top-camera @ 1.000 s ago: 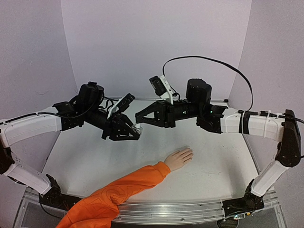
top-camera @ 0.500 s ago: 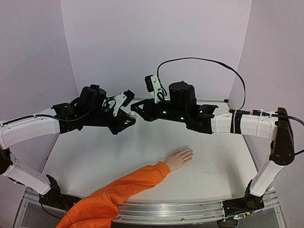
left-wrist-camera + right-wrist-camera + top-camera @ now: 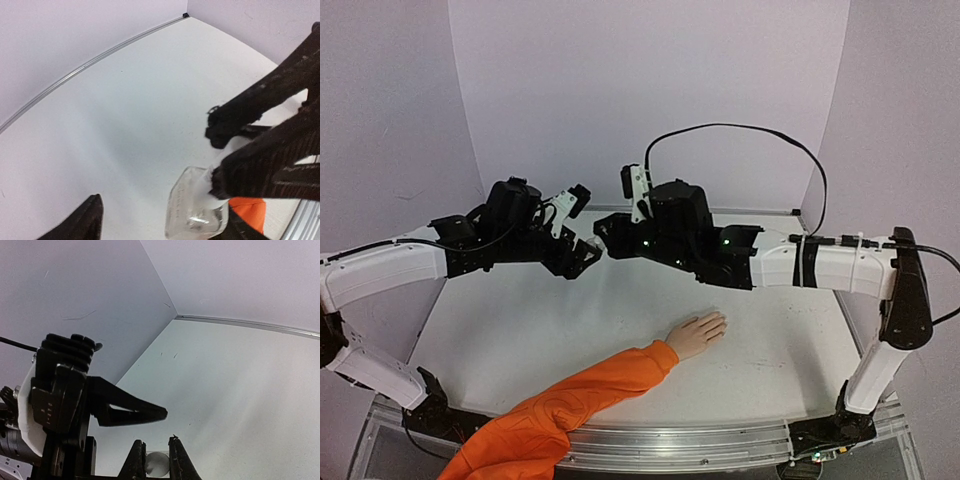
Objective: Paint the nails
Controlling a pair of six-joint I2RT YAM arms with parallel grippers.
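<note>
The pale mannequin hand [image 3: 698, 333] lies flat on the table, with its orange sleeve [image 3: 570, 400] running to the near edge. Its nails are too small to make out. Both grippers meet in the air above the back of the table. My right gripper [image 3: 605, 246] is shut on the white cap [image 3: 157, 463] of a small clear bottle [image 3: 192, 210]. My left gripper [image 3: 165, 220] has its jaws wide apart, and the bottle sits close to its right-hand finger. One left finger [image 3: 131, 413] crosses the right wrist view.
Lilac walls close in the white table [image 3: 520, 330] at the back and sides. A metal rail [image 3: 720, 440] runs along the near edge. A black cable [image 3: 740, 130] loops above the right arm. A bit of orange sleeve [image 3: 250, 210] shows under the bottle.
The right arm still meets the left gripper, and both have risen. The left jaws, shut on the bottle before, have spread apart. The right gripper now grips its cap.
</note>
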